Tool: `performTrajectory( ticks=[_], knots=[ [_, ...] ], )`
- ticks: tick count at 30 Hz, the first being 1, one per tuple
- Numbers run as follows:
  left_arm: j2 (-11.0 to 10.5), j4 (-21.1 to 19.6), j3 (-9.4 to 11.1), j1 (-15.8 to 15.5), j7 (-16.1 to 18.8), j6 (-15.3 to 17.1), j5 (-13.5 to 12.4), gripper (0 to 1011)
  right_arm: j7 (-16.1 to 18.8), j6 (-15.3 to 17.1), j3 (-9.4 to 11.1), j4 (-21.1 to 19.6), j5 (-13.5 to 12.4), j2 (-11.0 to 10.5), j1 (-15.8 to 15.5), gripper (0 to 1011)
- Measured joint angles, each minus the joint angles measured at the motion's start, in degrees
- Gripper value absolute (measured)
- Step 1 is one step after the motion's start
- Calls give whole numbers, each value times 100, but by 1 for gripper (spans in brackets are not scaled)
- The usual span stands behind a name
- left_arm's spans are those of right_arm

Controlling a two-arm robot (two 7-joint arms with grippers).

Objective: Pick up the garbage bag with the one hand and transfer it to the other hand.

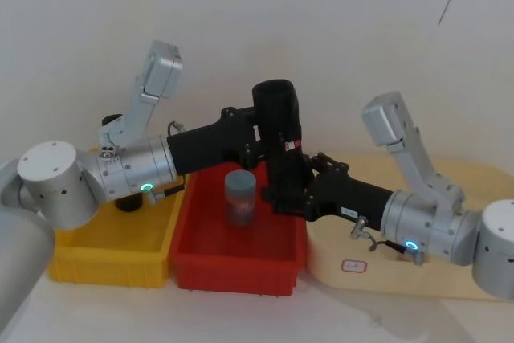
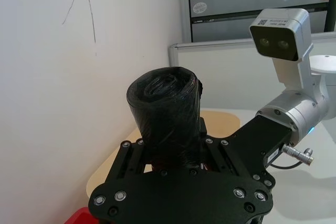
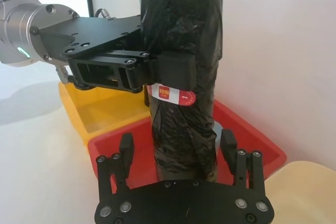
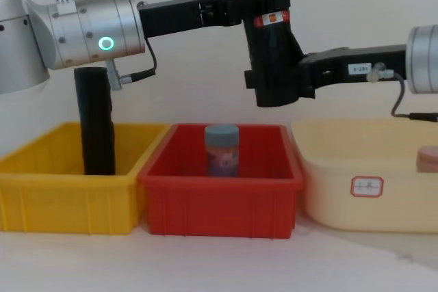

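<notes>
Above the red bin (image 1: pixel 241 259), our left hand (image 1: pixel 269 136) is clamping the upright garbage bag (image 1: pixel 281 130). At the right wrist, our right hand (image 3: pixel 178 148) is flanking the roll's lower end, fingers (image 3: pixel 126 145) seemingly apart. From the chest, the bag is hanging clear of the bin.

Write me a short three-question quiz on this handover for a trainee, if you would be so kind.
1. True or false: the left gripper grips the garbage bag just above its label band.
2. Which bin lies below the bag? A yellow bin, B red bin, C cream bin.
3. How do the right gripper's fingers stand?
Key: 1 true; 2 B; 3 open, either side of the bag's lower end.
</notes>
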State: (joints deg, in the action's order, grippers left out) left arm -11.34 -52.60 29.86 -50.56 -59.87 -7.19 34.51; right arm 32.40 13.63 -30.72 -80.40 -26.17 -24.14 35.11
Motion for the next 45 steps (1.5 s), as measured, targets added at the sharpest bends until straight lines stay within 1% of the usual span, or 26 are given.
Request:
performTrajectory(
  ticks=[12,19,24,26,28,29,32,33,34,35,36,37,39,45],
  knots=[
    [0,0,-1,0,0,0,0,425,145,-195,-193,472,1,210,300,1000],
    [-3,1,-1,-1,0,1,0,426,198,-271,-254,644,1,282,400,992],
    [-4,1,-1,0,1,0,0,426,227,-309,-288,736,2,325,456,908],
    [-4,1,-1,0,1,1,0,426,237,-320,-297,770,2,338,476,824],
    [-3,1,-1,-1,0,0,0,425,242,-328,-304,788,2,346,486,791],
    [-2,1,-1,-1,0,0,0,425,245,-336,-309,803,2,353,495,737],
    [-2,1,-1,-1,0,1,0,425,249,-344,-316,824,2,361,507,684],
    [-1,1,-1,-1,-1,1,0,425,250,-346,-317,829,2,364,511,615],
    [0,1,0,0,-1,0,0,425,253,-353,-323,840,2,369,516,599],
    [0,1,-1,0,-2,1,0,426,255,-356,-324,844,2,371,518,543],
    [0,1,0,-1,-2,0,0,426,258,-359,-328,852,2,374,525,543],
    [0,1,-1,0,-2,0,0,425,260,-361,-328,856,2,375,527,505],
    [0,1,-1,-1,-1,0,0,426,264,-365,-332,865,2,380,532,489],
    [0,1,0,-1,-1,0,0,425,269,-373,-340,883,2,388,544,489]
  ],
)
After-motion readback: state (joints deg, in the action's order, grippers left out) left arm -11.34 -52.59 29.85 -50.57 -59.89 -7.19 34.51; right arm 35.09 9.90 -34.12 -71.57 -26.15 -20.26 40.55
